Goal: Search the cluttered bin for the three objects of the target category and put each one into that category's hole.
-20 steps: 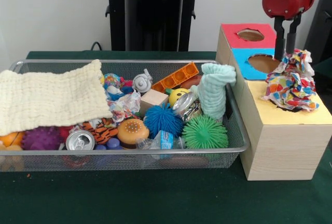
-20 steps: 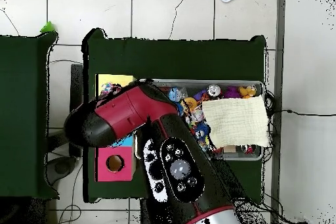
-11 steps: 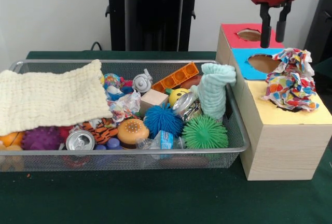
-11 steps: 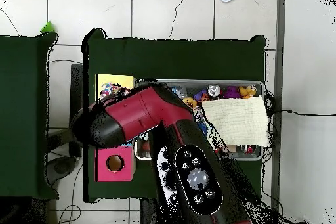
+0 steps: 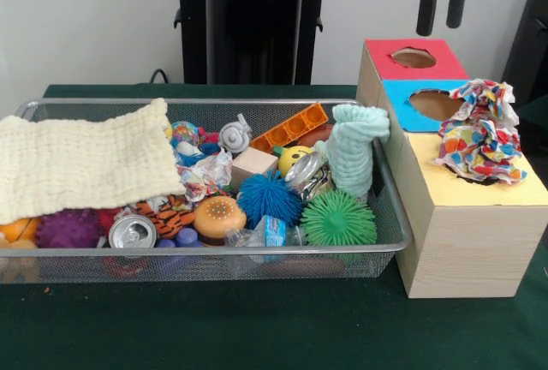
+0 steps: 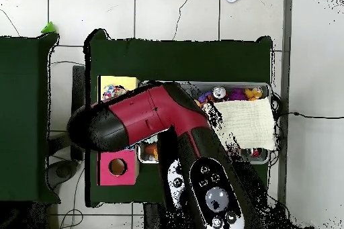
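Note:
A crumpled multicoloured cloth (image 5: pixel 481 133) lies over the hole in the yellow part of the wooden box (image 5: pixel 467 241); from overhead this cloth (image 6: pixel 112 92) shows at the box's yellow end. My gripper (image 5: pixel 438 27) hangs high above the blue and red parts, open, with nothing between its fingers (image 5: pixel 425 10). In the wire bin (image 5: pixel 214 260) a large cream cloth (image 5: pixel 81 163) drapes over the left side and a mint green cloth (image 5: pixel 353 147) stands upright at the right end. From overhead, the arm (image 6: pixel 144 115) hides the gripper.
The box's red hole (image 5: pixel 413 57) and blue hole (image 5: pixel 433 103) are uncovered. The bin also holds spiky balls (image 5: pixel 337 218), a can (image 5: pixel 132 232), a wooden block (image 5: pixel 253 164), an orange tray piece (image 5: pixel 291 127) and other small toys.
My gripper has risen from the top of the multicoloured cloth and drifted slightly left in the front view. The cloth stays on the yellow hole.

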Controlling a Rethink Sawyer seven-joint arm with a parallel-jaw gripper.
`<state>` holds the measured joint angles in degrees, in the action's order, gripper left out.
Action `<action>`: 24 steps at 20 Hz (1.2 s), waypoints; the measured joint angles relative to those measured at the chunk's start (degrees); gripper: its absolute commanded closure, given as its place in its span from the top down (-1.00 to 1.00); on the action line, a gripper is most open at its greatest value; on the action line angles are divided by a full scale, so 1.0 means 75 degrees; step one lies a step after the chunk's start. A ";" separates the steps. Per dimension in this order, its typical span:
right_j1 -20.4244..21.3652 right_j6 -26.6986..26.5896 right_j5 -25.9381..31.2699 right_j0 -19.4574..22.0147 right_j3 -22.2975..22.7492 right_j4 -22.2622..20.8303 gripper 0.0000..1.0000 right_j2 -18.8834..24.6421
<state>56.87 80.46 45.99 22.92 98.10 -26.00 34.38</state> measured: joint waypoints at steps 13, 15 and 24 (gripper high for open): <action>-0.0328 -0.0113 0.0049 0.1158 -0.0027 -0.0329 1.00 0.0576; -0.0423 -0.0125 0.0049 0.1336 -0.0039 -0.0455 1.00 0.0642; -0.0737 -0.0212 0.0049 0.1846 -0.0193 -0.0901 1.00 0.0915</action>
<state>51.34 78.87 46.36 36.76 96.65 -32.75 41.24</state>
